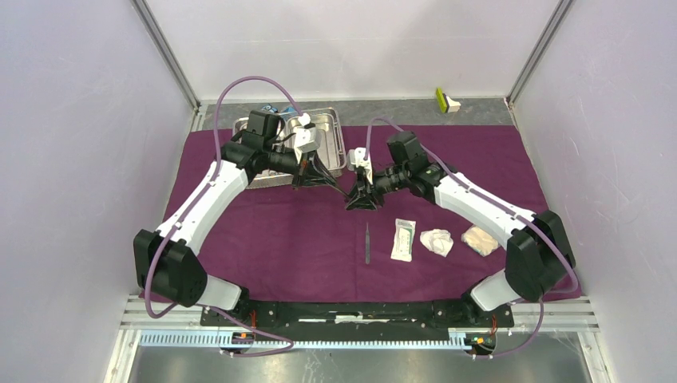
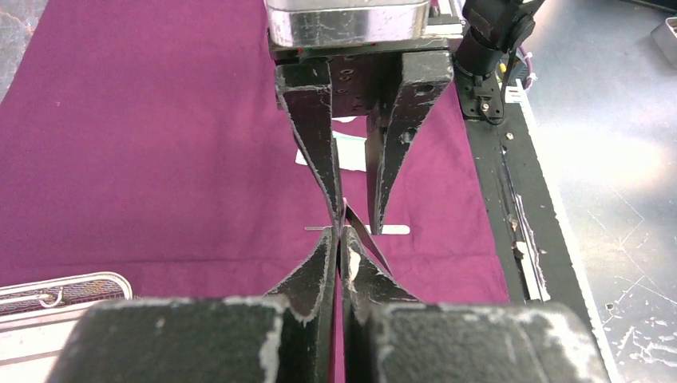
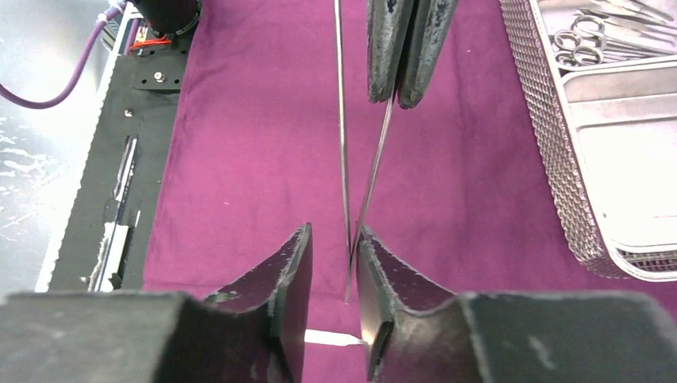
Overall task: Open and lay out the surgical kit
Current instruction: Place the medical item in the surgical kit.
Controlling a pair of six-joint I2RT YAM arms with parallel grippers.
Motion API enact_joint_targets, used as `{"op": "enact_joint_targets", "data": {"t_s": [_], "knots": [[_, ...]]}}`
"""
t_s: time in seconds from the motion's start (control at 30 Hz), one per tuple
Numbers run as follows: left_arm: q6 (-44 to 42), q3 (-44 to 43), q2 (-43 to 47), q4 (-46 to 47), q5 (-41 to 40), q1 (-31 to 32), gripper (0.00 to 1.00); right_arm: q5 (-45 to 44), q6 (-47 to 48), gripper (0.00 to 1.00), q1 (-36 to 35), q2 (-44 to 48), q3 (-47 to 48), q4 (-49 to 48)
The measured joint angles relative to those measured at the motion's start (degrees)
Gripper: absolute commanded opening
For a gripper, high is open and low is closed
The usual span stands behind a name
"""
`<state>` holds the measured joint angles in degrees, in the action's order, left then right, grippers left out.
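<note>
Purple cloth wrap (image 1: pixel 263 239) lies spread flat over the tabletop (image 1: pixel 383 104), so the kit counts as opened. At upper left of the overhead view sits the steel tray (image 1: pixel 338 144). Just right of it, your left pincer (image 2: pixel 340 239) is clamped on the tweezers (image 3: pixel 343 144) and holds them out in mid-air, probably for a handover. Your right pincer (image 3: pixel 335 231) brackets their free tips with its fingers apart, not yet pinching. Both wrist views show that gap. Toward lower right, the forceps (image 1: pixel 367 243), white packet (image 1: pixel 403 239) and gauze wads (image 1: pixel 437 241) lie in a row.
</note>
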<state>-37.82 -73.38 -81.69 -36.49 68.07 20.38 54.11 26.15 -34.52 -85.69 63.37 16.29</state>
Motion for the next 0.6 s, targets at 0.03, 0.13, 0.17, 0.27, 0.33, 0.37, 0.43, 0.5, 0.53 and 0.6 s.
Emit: {"op": "enact_joint_targets", "data": {"t_s": [0.03,0.13,0.17,0.27,0.33,0.37,0.43,0.5,0.53,0.6], "knots": [[0.0,0.0,0.0,0.1,0.0,0.0,0.02,0.2,-0.2,0.2,0.0,-0.1,0.0,0.0],[0.0,0.0,0.0,0.1,0.3,0.0,0.05,0.2,-0.6,0.05,0.0,-0.3,0.0,-0.6],[0.0,0.0,0.0,0.2,0.5,0.0,0.09,0.1,-0.8,0.03,0.1,-0.3,0.0,-0.8],[0.1,0.0,0.0,0.3,0.9,0.0,0.23,-0.4,-2.5,0.0,0.1,-0.3,-0.1,-1.6],[0.4,0.0,0.0,0.9,1.1,-0.5,0.33,-0.5,-3.7,0.0,0.1,-0.3,-0.2,-2.6],[0.7,0.0,0.0,1.2,1.2,-0.7,0.36,-0.6,-4.5,0.0,0.0,-0.3,-0.2,-3.2],[2.9,0.0,0.0,3.4,1.8,-2.0,0.42,-0.7,-6.5,0.0,0.0,-0.3,-0.3,-4.9],[8.0,0.7,0.3,8.7,2.8,-4.1,0.5,-1.2,-9.2,0.0,0.0,-0.3,-0.4,-7.1],[11.5,1.8,0.8,12.5,3.3,-5.2,0.53,-1.6,-11.0,0.0,0.1,-0.3,-0.4,-8.6],[18.9,4.6,2.0,21.0,3.9,-7.2,0.6,-1.8,-14.7,0.0,0.5,-0.3,-0.4,-11.3]]}}
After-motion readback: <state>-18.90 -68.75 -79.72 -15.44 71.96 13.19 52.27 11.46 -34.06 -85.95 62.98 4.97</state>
